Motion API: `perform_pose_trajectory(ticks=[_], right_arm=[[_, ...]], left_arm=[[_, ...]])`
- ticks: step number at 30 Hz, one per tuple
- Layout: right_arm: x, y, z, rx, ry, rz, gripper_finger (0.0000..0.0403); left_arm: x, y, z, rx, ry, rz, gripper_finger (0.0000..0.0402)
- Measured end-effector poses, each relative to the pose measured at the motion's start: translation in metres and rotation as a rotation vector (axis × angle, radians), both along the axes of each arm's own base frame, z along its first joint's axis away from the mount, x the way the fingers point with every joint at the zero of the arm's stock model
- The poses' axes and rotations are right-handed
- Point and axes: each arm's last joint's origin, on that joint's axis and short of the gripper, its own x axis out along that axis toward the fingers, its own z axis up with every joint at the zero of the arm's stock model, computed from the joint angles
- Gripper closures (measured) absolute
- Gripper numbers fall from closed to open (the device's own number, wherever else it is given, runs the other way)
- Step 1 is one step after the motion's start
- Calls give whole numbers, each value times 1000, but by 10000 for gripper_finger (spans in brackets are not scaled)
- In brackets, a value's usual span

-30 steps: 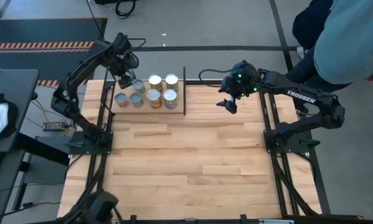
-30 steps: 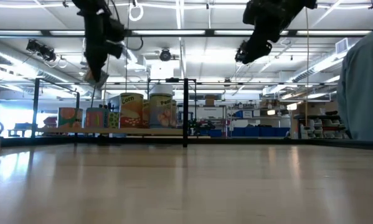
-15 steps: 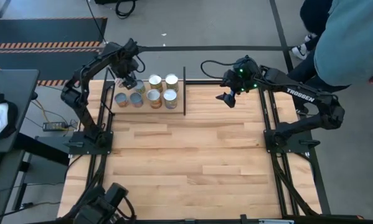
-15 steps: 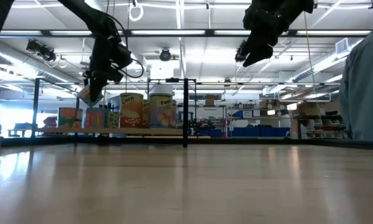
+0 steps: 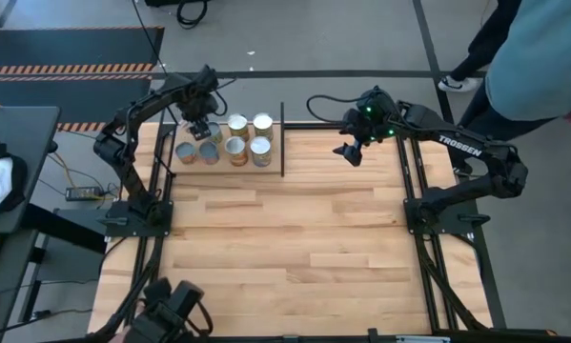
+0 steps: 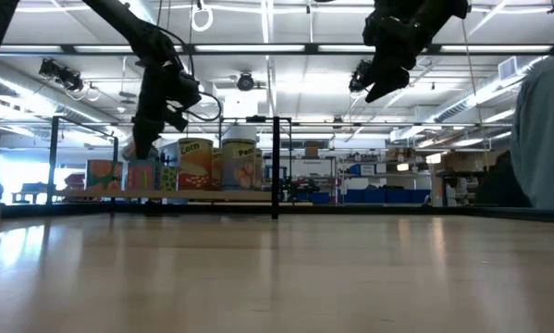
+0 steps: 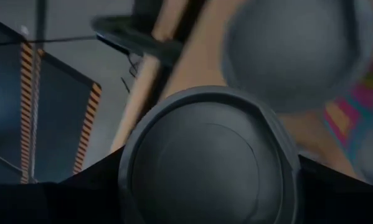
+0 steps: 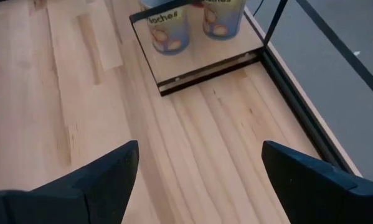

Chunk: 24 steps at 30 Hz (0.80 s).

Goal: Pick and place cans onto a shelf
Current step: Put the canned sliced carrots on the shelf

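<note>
A: Quick status, L arm?

B: The left gripper (image 5: 198, 129) had come down over the far-left corner of the shelf (image 5: 271, 168) since a sec earlier, when it hung higher. Jaws were spread wide but closed round a can (image 7: 208, 165); the wrist view showed its silver top filling the gap between the fingers, w/ a neighbour can's top just beyond. Low view had that can down at about shelf level beside the others.

A: So not let go yet?

B: No. Grip was unchanged over that sec, only the arm moved. I'd judge it was in the last bit of the placing step, release to follow.

A: R arm?

B: The right gripper (image 5: 349, 151) hovered above the table to the right of the shelf, well apart from it, jaws wide open and empty. It had shifted only slightly, so prob. waiting.

A: And the cans?

B: The other cans (image 5: 237, 139) stood in two rows on the shelf board, far-left part of the table (image 5: 295, 248). None visible elsewhere on the table, so this looked like the last one. A person (image 5: 538, 57) stood off the far-right corner.
</note>
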Motion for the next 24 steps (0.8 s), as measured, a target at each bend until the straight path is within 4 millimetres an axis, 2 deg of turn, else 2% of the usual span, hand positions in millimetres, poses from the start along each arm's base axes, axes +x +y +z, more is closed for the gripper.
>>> perform_pose_trajectory(ticks=[4, 11, 16, 20, 24], right_arm=[[-1, 0, -1, -18, 29, -14, 56], [-4, 1, -4, -14, 70, -21, 56], [-4, 0, -4, -38, 79, 3, 56], [-5, -1, -4, -42, 83, 4, 56], [-6, -1, -4, -40, 89, 6, 56]], left_arm=[[2, 4, 1, 46, -36, 28, 122], [-1, 0, -8, 12, -11, 21, 122], [-5, -6, -20, -11, 6, 124, 122], [-11, -2, -25, 31, -30, 249, 122], [-14, 3, -29, 51, -44, 233, 122]])
